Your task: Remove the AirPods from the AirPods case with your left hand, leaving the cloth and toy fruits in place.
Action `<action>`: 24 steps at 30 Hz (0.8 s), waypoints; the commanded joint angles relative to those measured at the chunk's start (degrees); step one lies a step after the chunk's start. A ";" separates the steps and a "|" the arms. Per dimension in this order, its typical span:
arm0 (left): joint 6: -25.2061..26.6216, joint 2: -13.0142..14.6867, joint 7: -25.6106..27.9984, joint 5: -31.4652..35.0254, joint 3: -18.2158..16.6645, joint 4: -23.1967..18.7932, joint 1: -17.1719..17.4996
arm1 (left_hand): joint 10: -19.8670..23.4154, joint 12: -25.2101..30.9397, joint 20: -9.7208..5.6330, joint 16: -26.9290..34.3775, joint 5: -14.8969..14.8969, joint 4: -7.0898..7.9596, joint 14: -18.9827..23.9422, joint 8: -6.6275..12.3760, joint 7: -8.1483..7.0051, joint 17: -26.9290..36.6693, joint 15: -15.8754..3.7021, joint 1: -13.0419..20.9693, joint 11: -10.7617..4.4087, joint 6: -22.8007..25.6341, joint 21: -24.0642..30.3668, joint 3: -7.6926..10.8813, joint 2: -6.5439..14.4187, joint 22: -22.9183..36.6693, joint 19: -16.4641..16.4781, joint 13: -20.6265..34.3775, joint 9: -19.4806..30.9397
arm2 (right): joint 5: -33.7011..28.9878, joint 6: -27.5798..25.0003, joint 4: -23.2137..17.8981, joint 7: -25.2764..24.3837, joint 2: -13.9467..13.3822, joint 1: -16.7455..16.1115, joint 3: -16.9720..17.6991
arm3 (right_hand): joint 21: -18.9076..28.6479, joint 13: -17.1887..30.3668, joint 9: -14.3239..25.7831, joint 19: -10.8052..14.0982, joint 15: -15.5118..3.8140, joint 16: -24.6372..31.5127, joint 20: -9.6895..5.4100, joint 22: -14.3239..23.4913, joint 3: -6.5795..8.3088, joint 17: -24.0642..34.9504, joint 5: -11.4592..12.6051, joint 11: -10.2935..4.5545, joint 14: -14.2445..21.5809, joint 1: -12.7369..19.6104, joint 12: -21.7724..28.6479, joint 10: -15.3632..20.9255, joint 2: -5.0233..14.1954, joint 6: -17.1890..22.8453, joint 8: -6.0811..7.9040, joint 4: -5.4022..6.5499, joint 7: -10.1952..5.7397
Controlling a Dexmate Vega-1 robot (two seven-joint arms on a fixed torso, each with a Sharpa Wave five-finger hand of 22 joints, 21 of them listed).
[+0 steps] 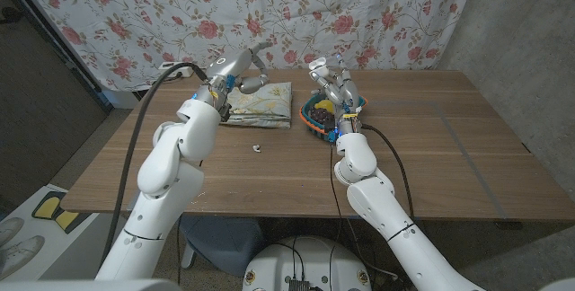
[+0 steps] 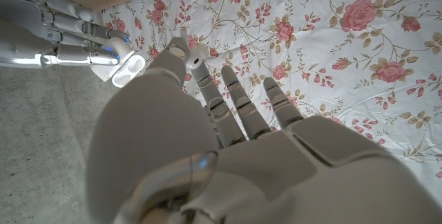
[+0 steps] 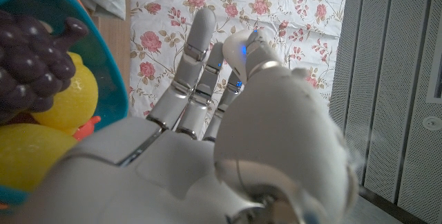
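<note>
- Your right hand (image 1: 331, 80) is raised above the bowl of toy fruits (image 1: 319, 116) and grips the open AirPods case (image 2: 128, 70); the left wrist view shows the case held in its fingers with the lid swung back.
- Your left hand (image 1: 241, 74) hangs over the folded cloth (image 1: 260, 105), and the left wrist view shows one AirPod (image 2: 195, 56) pinched at its fingertips, already clear of the case.
- A small white piece (image 1: 257, 147) lies on the worktop (image 1: 431, 156) in front of the cloth. It looks like another AirPod, though it is too small to be certain.
- If so, I judge both are out and only setting this one down remains.
- I cannot tell whether anything still sits inside the case.
- Cloth and fruits appear undisturbed.
</note>
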 commanded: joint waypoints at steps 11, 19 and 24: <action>2.21 -0.86 2.88 2.10 0.36 2.18 2.81 | -0.58 1.73 0.21 -0.75 0.12 0.43 1.07 2.58 -0.66 0.39 -1.36 0.19 -0.45 8.63 0.17 -0.36 0.76 0.08 0.34 0.13 0.43 | 0.00 -0.25 -3.13 -1.25 -2.07 -1.15 0.94 | 0.56 0.31 0.17 -11.39 -10.70 -0.28 -6.93 0.07 -0.12 0.11 0.59 -2.62 5.33 -0.15 0.26 3.29 0.53 0.35 0.09 0.01 -0.15; 0.91 0.36 5.12 0.23 -1.19 2.70 3.64 | -1.15 2.20 0.53 -0.54 0.20 0.58 2.38 3.58 -0.01 0.70 -1.27 0.04 -0.50 13.14 0.91 -0.58 1.08 0.13 2.37 0.28 0.67 | -0.96 1.00 -1.17 -1.76 -0.88 0.34 0.03 | 0.69 0.36 0.17 -11.45 -10.69 -0.30 -6.93 0.06 -0.11 0.10 0.60 -2.64 5.34 -0.15 0.22 3.17 0.52 0.37 0.09 0.01 -0.14; 1.88 -0.44 5.01 -1.93 -1.59 2.21 4.96 | -1.27 2.44 0.62 -0.69 0.25 0.55 2.55 3.36 -0.65 0.71 -1.22 0.07 -0.49 13.36 0.94 -0.58 1.14 0.16 2.52 0.38 0.75 | -1.49 1.31 -1.07 -2.10 -0.62 0.47 -0.42 | 0.77 0.36 0.17 -11.51 -10.69 -0.32 -6.93 0.06 -0.10 0.09 0.61 -2.67 5.34 -0.13 0.21 3.17 0.52 0.36 0.08 -0.01 -0.17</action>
